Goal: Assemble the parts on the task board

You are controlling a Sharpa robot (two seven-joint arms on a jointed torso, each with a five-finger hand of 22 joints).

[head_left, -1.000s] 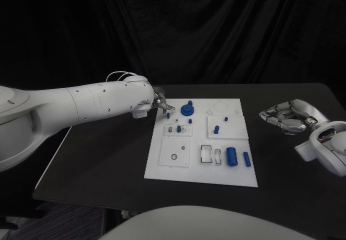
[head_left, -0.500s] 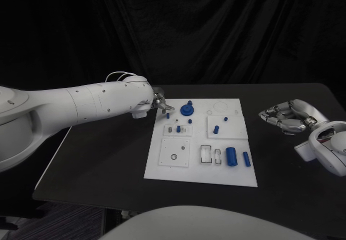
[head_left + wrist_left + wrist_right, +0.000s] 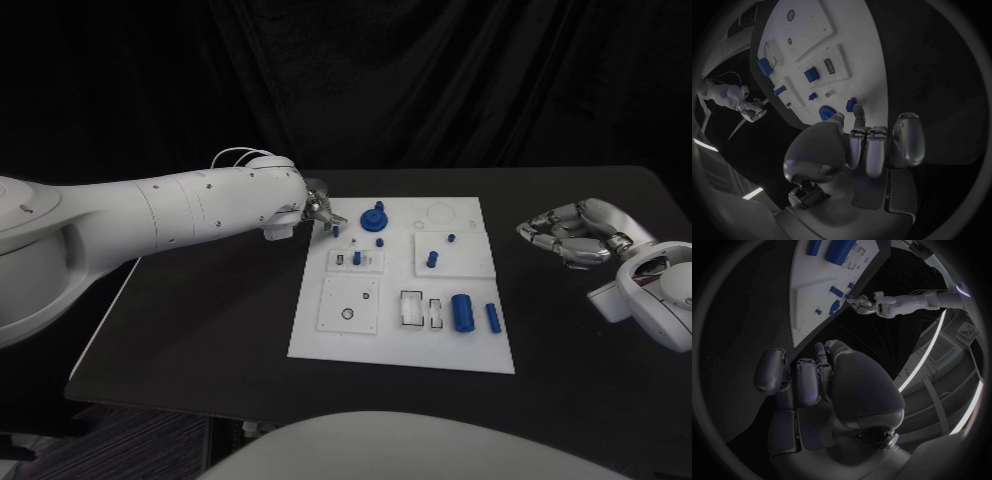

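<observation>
Assembly partly complete; loose parts remain.
The task board (image 3: 404, 330) lies mid-table: small pegs (image 3: 433, 260) stand seated, two blue cylinders (image 3: 464, 312) lie loose. The left hand (image 3: 320, 212), fingers curled together, hovers at a far-corner part (image 3: 851, 105); whether it pinches anything I cannot tell. The right hand (image 3: 574, 234) rests curled, holding nothing, beside the board.
</observation>
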